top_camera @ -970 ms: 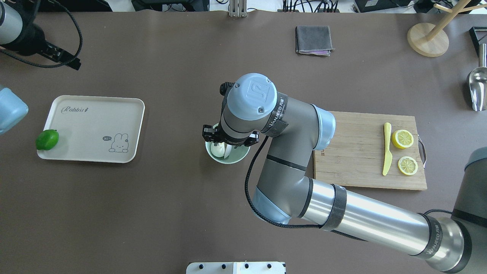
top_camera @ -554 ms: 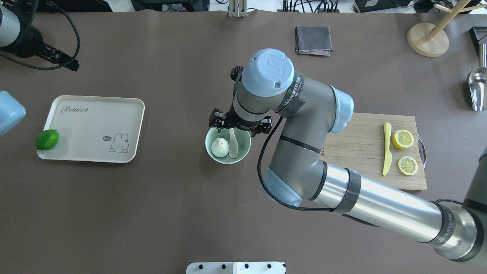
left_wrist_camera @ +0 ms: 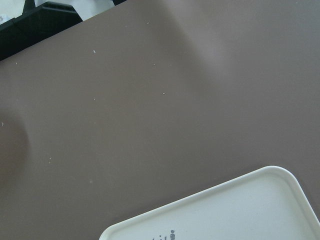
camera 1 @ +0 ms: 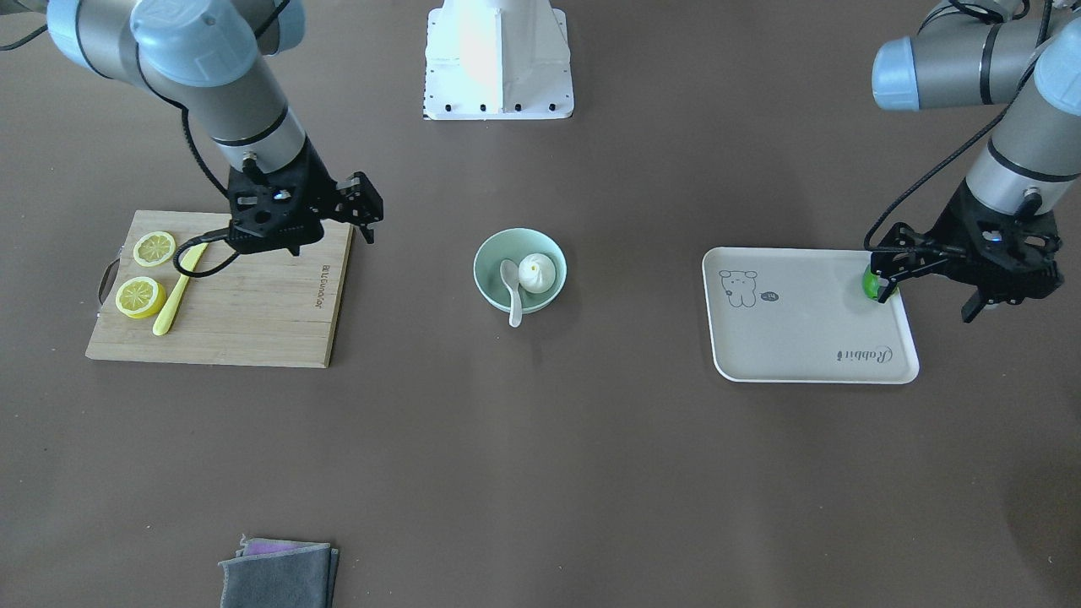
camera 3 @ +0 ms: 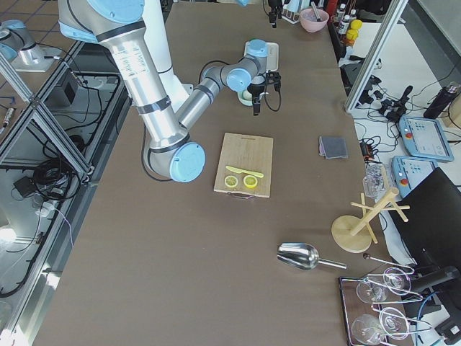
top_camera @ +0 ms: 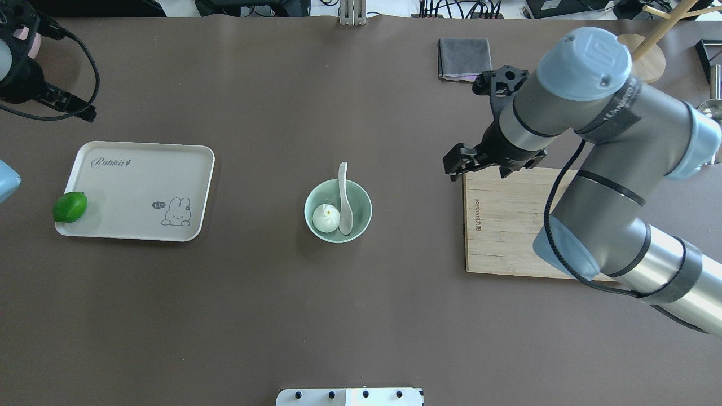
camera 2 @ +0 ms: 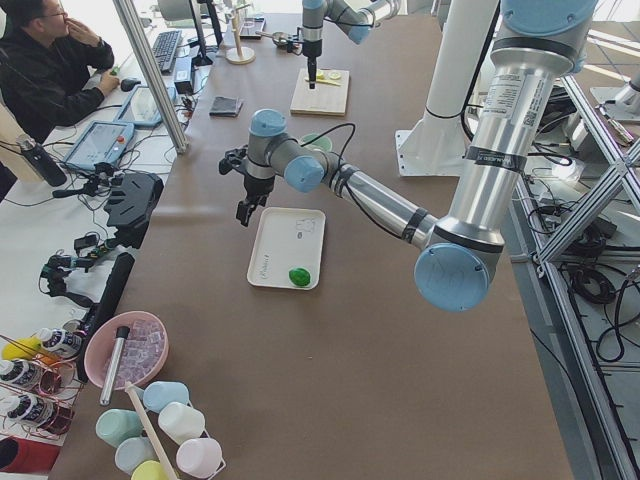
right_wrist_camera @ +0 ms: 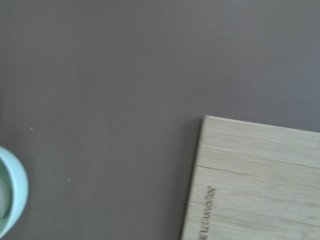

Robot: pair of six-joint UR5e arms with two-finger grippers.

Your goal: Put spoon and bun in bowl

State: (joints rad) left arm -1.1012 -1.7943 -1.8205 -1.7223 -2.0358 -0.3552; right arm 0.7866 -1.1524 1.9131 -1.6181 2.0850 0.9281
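Note:
The mint-green bowl (top_camera: pixel 362 205) stands at mid-table. The white bun (top_camera: pixel 325 218) lies in its left half. The white spoon (top_camera: pixel 344 206) rests beside the bun, scoop in the bowl and handle sticking out over the far rim. Both also show in the front view, bun (camera 1: pixel 536 272) and spoon (camera 1: pixel 512 287). My right gripper (camera 1: pixel 329 236) hangs open and empty above the far left corner of the cutting board (top_camera: pixel 502 225), well right of the bowl. My left gripper (camera 1: pixel 925 295) is open and empty above the table beyond the tray's far edge, away from the lime (camera 1: pixel 868 283).
A cream rabbit tray (top_camera: pixel 141 186) lies left of the bowl, with a green lime (top_camera: pixel 70 206) at its corner. Two lemon halves (camera 1: pixel 139 296) and a yellow knife (camera 1: pixel 176 300) lie on the board. A grey cloth (top_camera: pixel 464 59) and a wooden stand (top_camera: pixel 634 56) are at the far right.
My right arm has risen off the bowl and swung right to the cutting board's corner. The spoon stays in the bowl beside the bun. The left arm has drifted slightly.

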